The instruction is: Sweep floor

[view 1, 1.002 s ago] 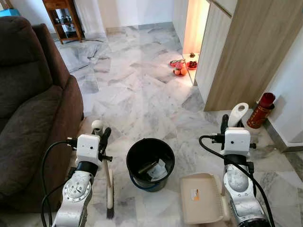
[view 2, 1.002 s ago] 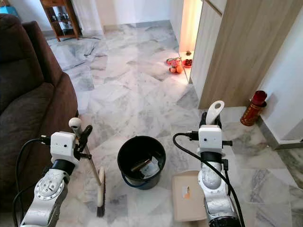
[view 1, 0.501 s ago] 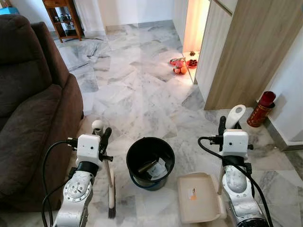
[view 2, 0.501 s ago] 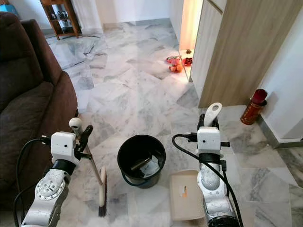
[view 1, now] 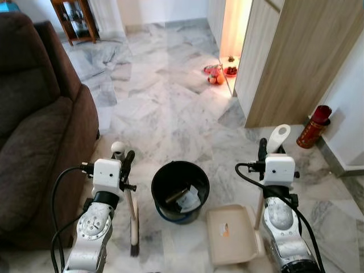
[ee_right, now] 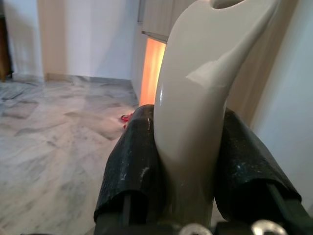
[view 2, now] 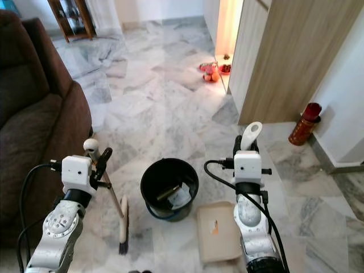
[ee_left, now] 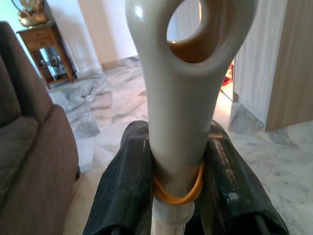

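The left gripper (ee_left: 178, 196) pinches the cream broom handle (ee_left: 183, 98) between its 2 black fingers (ee_left: 127, 191), just under the handle's hanging hole, above a yellow rubber band (ee_left: 178, 188). The broom (view 1: 134, 227) slants down to its dark bristles on the floor at 7 o'clock of the bucket. The right gripper (ee_right: 188, 181) is clamped on the pale dustpan handle (ee_right: 200, 98); the dustpan (view 1: 230, 234) rests flat on the floor at 4 o'clock of the bucket, its tray bearing a small orange label.

Between the arms stands the black bucket (view 1: 162, 176), holding a white scrap and a dark stick-like piece. Open marble floor (view 1: 165, 102) runs ahead at 12 o'clock. The brown sofa (view 1: 40, 131) bounds it at 9 o'clock, close beside the left arm; a wood-panelled cabinet (view 1: 290, 62) bounds it at 2 o'clock, with a red cylinder (view 1: 314, 126) standing near its base against the wall.

Against 1 second ago, the whole view has shifted, so the camera moved; the dustpan now lies closer to the bucket, and both grips are unchanged.
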